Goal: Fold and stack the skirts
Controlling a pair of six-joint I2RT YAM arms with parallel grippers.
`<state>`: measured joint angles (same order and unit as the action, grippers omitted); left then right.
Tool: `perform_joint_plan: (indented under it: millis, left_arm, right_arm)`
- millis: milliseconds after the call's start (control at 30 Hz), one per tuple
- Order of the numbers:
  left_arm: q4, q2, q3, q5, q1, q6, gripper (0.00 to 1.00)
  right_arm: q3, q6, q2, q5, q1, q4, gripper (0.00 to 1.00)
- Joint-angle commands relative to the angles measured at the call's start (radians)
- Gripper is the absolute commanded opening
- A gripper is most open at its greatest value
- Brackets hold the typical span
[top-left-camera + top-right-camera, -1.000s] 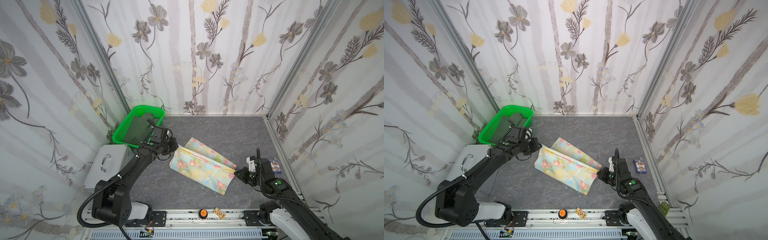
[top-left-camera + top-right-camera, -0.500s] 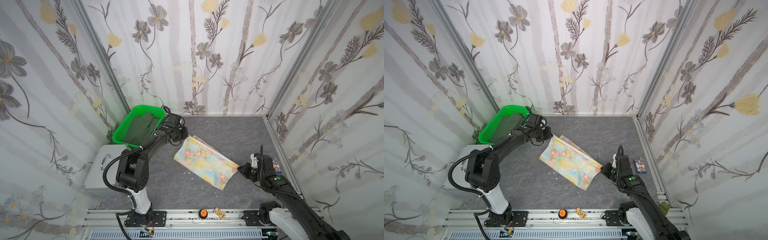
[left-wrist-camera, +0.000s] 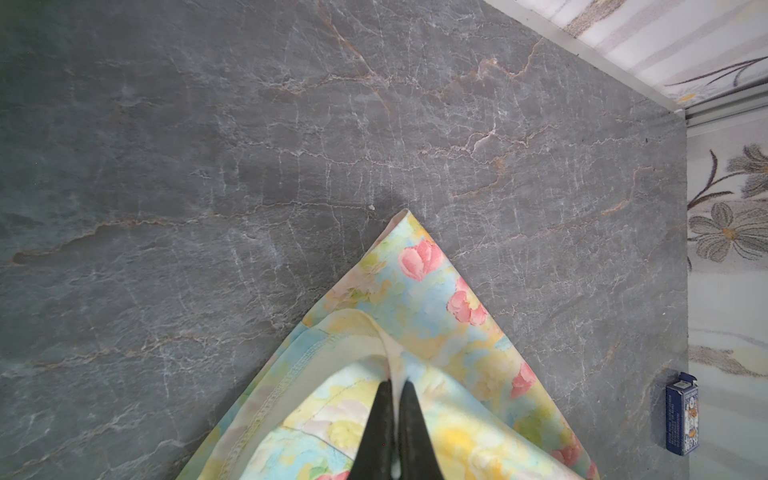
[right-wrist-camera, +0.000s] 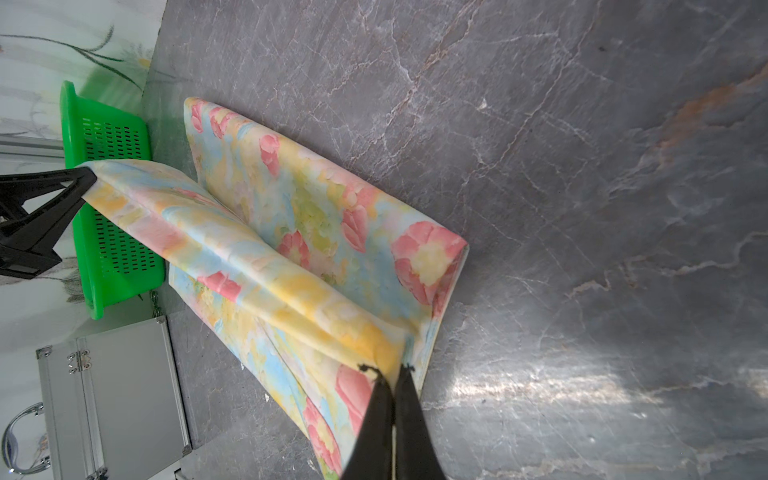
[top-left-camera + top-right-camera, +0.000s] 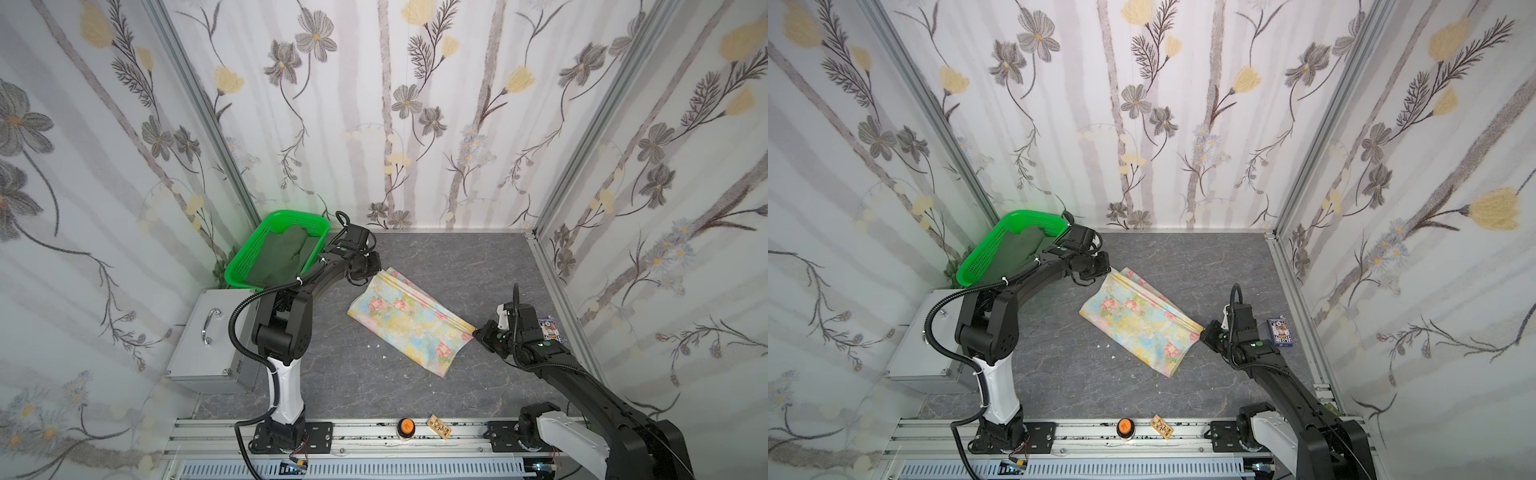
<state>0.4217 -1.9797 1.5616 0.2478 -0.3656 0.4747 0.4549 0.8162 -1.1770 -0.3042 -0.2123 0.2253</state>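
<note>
I am part-way through folding the pastel yellow-blue cloth skirt with pink flowers (image 5: 409, 322), which lies slantwise in the middle of the grey stone-patterned surface (image 5: 436, 257). My left tool (image 5: 376, 272) is clamped together on the skirt's corner nearest the bright green plastic mesh basket (image 5: 245, 266). My right tool (image 5: 476, 332) is pinched shut on the opposite corner, so one long edge hangs raised between them while the rest lies flat.

The plain dark olive green skirt (image 5: 286, 253) lies bunched inside the basket, not yet folded, so I judge the task less than half done.

Next, I think both tools must carry the held edge across together, at even height and tension, and lay it on the far edge before letting go. Uneven pull would skew the fold.

The left wrist view shows a pale hem pinched between my left tool's (image 3: 397, 384) fingers, with a layer spread beneath; the top views cannot resolve that. The right wrist view shows the raised edge sagging between the grips and a silver metal case (image 4: 124, 386) beside the basket. Only the top views show the olive skirt.
</note>
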Motion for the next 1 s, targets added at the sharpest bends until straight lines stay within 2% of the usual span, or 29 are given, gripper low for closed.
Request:
perform_joint_plan:
  millis: [0,767,800,867,900,967]
  left_arm:
    - [-0.051,-0.019,0.021,-0.152,0.008,-0.014,0.0]
    - [-0.052,-0.191,0.171,-0.196,0.037,-0.045,0.0]
    - [-0.052,-0.198,0.183,-0.197,0.037,-0.047,0.0]
    - [-0.056,-0.204,0.198,-0.22,0.037,-0.042,0.7]
    - [-0.064,-0.201,0.199,-0.233,0.038,-0.044,0.78]
    - [-0.102,-0.173,0.183,-0.254,0.04,-0.045,0.84]
  right_arm:
    - [0.01,-0.012,-0.022,0.093,0.004,0.046,0.0]
    - [0.13,-0.047,-0.289,0.087,0.008,-0.05,0.0]
    - [0.135,-0.049,-0.299,0.09,0.01,-0.052,0.03]
    - [0.145,-0.057,-0.316,0.092,0.011,-0.068,0.41]
    - [0.149,-0.063,-0.317,0.097,0.011,-0.072,0.44]
    - [0.152,-0.069,-0.292,0.125,0.012,-0.074,0.51]
